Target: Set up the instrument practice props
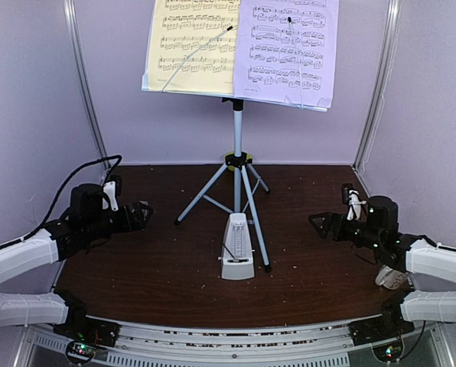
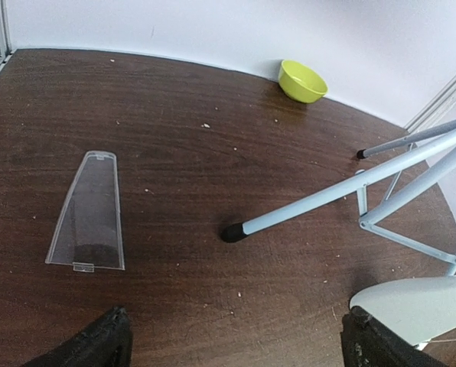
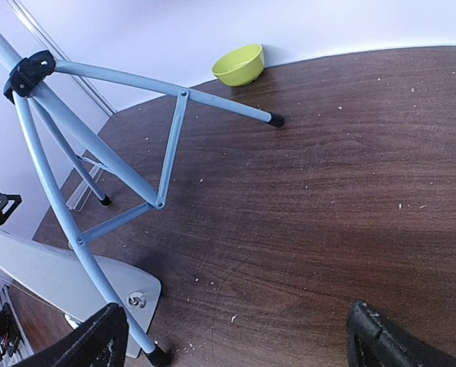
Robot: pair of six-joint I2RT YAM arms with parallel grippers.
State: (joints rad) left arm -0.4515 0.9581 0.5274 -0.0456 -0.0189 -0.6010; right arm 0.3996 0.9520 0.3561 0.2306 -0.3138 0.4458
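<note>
- The music stand [image 1: 236, 130] is seen upright at mid-worktop [image 1: 312, 283], with the yellow sheet [image 1: 190, 46] and the lilac sheet [image 1: 289, 50] set on it side by side.
- The metronome [image 1: 238, 248] is placed at 6 o'clock of the stand pole.
- The left gripper [image 1: 140, 214], at 9 o'clock of the metronome, is seen with fingers spread and nothing held.
- The right gripper [image 1: 320, 223], at 3 o'clock, is also spread and empty.

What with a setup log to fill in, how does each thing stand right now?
music stand: upright, legs spread
yellow sheet: on stand, left
lilac sheet: on stand, right
metronome: upright, uncovered
clear cover: lying flat
green bowl: upright, empty
left gripper: open
right gripper: open
</note>
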